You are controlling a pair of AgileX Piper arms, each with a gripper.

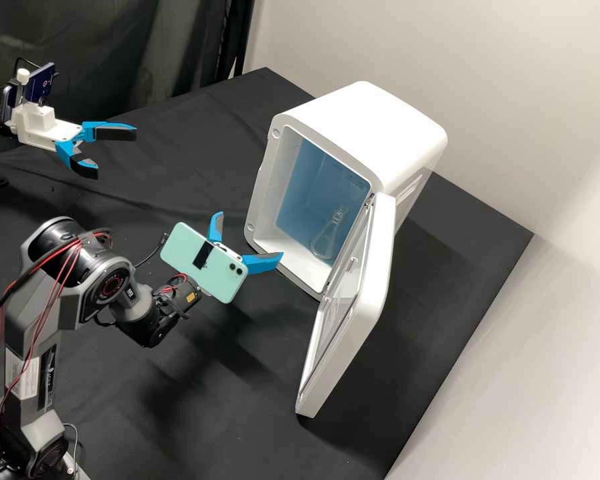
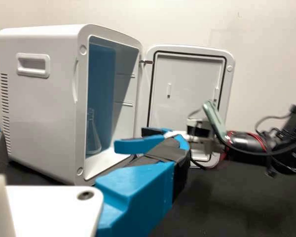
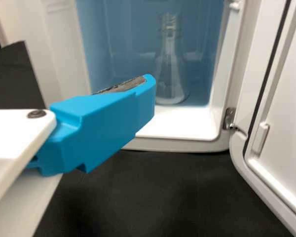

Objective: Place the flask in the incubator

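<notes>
The flask (image 3: 168,64) stood upright on the floor of the incubator (image 1: 380,133), deep inside near the blue back wall, straight ahead of the right hand (image 1: 250,235). That hand hung just outside the opening, above the worktop (image 1: 180,400), its two blue fingers spread apart and holding nothing. One fingertip came close to the incubator's lower white rim, though whether it touched could not be told. The door (image 1: 353,300) stood swung wide open just beside the right hand, on the side away from the left hand, its inner face turned toward the hand and its lower edge down near the worktop. A mint phone (image 1: 203,261) was mounted across the wrist right behind the fingers, and red wires (image 1: 40,267) ran along the arm farther back.

The left hand (image 1: 113,155) hung well apart from the incubator, off to the side of the right hand, above the worktop's far part and near a black curtain (image 1: 113,40). Its fingers were apart too, with nothing between them. Ahead of it lay the incubator's open side, and the right hand sat between it and the door. A white wall (image 1: 513,100) rose behind the incubator
</notes>
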